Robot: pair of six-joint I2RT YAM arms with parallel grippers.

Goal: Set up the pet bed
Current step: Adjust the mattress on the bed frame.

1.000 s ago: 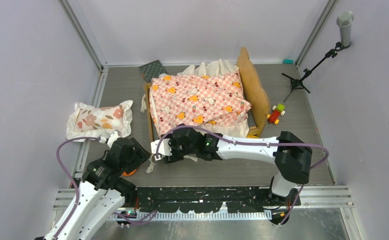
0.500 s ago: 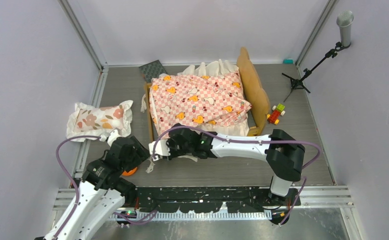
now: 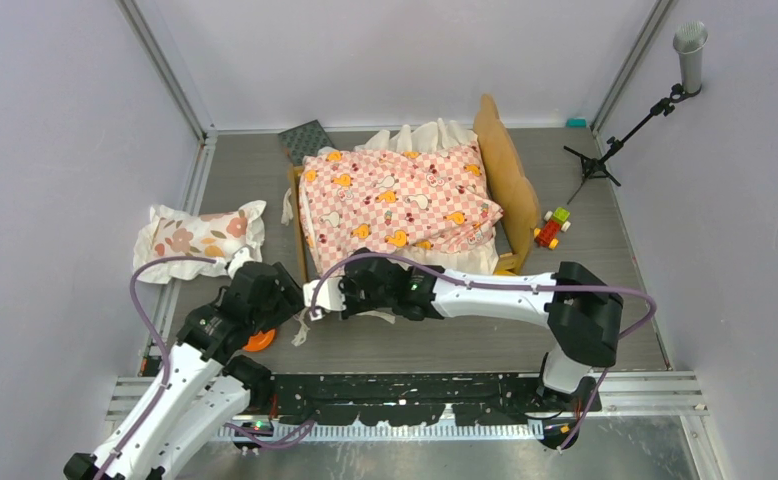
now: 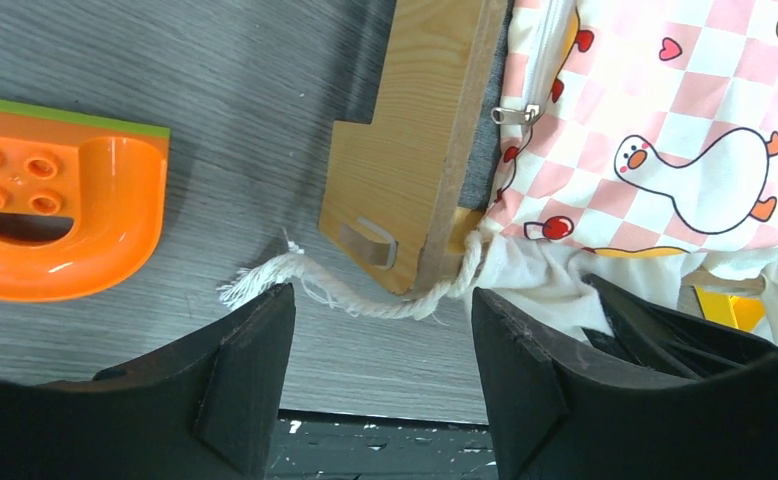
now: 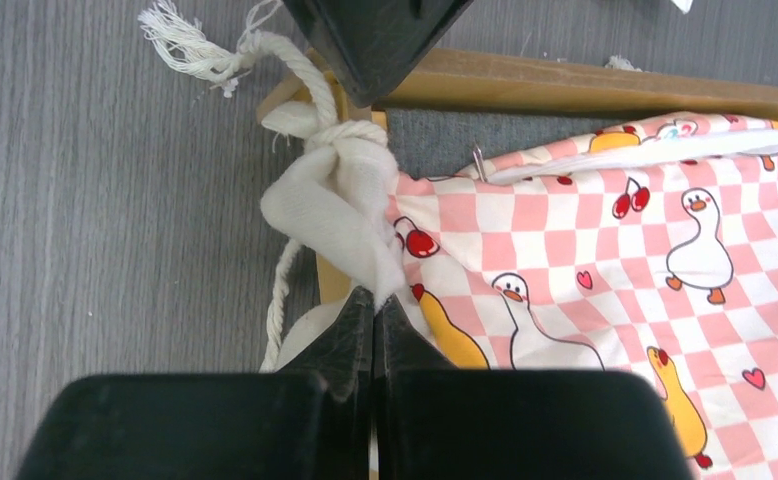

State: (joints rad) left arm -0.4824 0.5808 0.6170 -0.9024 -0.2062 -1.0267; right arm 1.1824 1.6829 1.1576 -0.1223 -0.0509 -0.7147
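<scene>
The grey worktop (image 3: pixel 415 345) carries the bed (image 3: pixel 510 165) in its middle, closer to the far edge, with the wavy headboard upright on the side facing the right edge. A pink-checked sheet (image 3: pixel 395 200) printed with ducks covers nearly all of the bed, and its white ruffle spills over the near and far sides. A floral pillow (image 3: pixel 197 238) lies flat by the left edge, well apart from the bed.

The right end effector (image 5: pixel 375 305) is at the bed's near-left corner, its fingers pressed fully together on the sheet's white corner cloth, just below a knot. The left end effector (image 4: pixel 380 330) hangs over the same corner with fingers spread wide and nothing between them.

A thin black stand (image 3: pixel 630 125) rises at the far-right corner. A dark panel (image 3: pixel 305 140) lies at the far edge, beside the bed's far-left corner. An orange block (image 4: pixel 55 220) sits on the worktop near the left end effector, apart from the bed. A small toy (image 3: pixel 552 228) of coloured blocks rests just beside the headboard. A white rope (image 4: pixel 345 290), tied at the sheet's corner, trails around the wooden leg and ends frayed on the worktop.
</scene>
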